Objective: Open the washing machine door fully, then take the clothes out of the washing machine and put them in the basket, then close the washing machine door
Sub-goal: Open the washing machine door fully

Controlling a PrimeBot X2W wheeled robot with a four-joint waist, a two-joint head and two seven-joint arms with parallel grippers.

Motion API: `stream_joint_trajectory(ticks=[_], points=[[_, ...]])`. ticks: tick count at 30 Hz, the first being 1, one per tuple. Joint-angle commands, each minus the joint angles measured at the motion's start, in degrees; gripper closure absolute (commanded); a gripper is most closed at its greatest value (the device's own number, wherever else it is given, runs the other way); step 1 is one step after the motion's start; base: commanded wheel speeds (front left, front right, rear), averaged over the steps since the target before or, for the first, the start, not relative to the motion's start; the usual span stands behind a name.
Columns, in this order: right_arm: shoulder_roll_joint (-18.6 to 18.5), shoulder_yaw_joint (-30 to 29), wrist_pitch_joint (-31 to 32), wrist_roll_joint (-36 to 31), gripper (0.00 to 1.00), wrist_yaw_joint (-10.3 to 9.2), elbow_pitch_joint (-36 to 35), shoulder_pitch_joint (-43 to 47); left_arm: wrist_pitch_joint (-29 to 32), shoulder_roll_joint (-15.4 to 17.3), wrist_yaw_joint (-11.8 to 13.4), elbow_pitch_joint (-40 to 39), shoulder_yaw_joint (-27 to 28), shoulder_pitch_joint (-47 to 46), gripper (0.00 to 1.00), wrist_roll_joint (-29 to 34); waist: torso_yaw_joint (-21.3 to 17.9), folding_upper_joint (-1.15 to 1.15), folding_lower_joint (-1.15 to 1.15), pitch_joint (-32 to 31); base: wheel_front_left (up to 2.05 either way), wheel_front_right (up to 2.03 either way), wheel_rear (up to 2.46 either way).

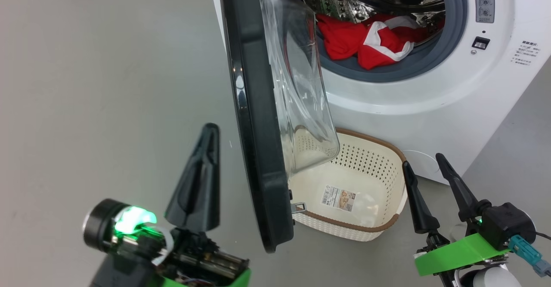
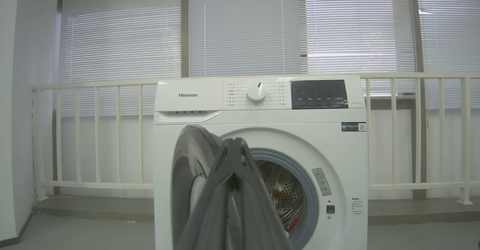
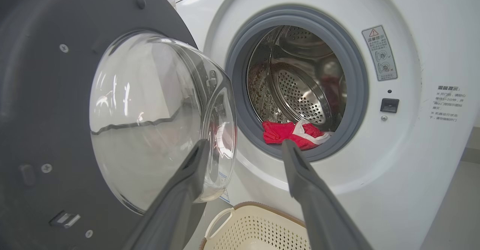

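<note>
The white washing machine [image 1: 430, 102] stands at the upper right with its black round door [image 1: 254, 128] swung out edge-on, the glass bowl [image 1: 297, 84] facing the drum. Red clothes [image 1: 366, 41] with white panels lie at the drum mouth. Below the door stands the cream basket [image 1: 379, 166], with just a sticker on its floor. My left gripper [image 1: 211, 128] is shut on nothing, left of the door's outer face and apart from it. At the basket's right end my right gripper [image 1: 422, 160] is open. In the right wrist view the gripper [image 3: 243, 145] points at the clothes [image 3: 292, 133].
Bare grey floor lies left of the door [image 2: 187, 167] and around the machine [image 2: 195, 111]. Behind the machine runs a cream railing [image 2: 93, 130] in front of blinds-covered windows. The basket [image 3: 255, 227] sits directly under the glass bowl [image 3: 150, 111] of the open door.
</note>
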Motion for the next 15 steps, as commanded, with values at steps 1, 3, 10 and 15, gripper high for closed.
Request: stream_joint_trajectory(ticks=[1, 3, 10, 15], points=[[0.08, 1.19, -0.48, 0.47, 0.0, 0.36, -1.24, -1.16, -0.21, 0.47, -0.82, -2.27, 0.46, -1.89, 1.0, 0.98, -0.03, 0.0, 0.0, 0.01, 0.0, 0.0, 0.0], [0.08, 1.2, -0.49, 0.64, 0.0, 0.36, -1.22, -1.22, -0.21, 0.47, -1.54, -2.72, -1.17, -2.12, 1.0, 0.99, -0.04, 0.0, 0.0, -0.01, 0.0, 0.0, 0.0], [0.08, 1.42, -0.51, 1.48, 0.0, 0.36, -1.73, -1.69, -0.21, 0.47, -4.85, 1.38, -7.67, -2.48, 1.0, -0.17, -0.25, 0.0, 0.0, 0.15, 0.0, 0.0, 0.0], [0.08, 1.6, -0.51, 1.61, 0.0, 0.36, -2.04, -1.89, -0.21, 0.47, -5.62, 5.46, -10.21, -2.86, 1.0, -2.08, -0.57, 0.0, 0.0, 0.45, 0.0, 0.0, 0.0]])
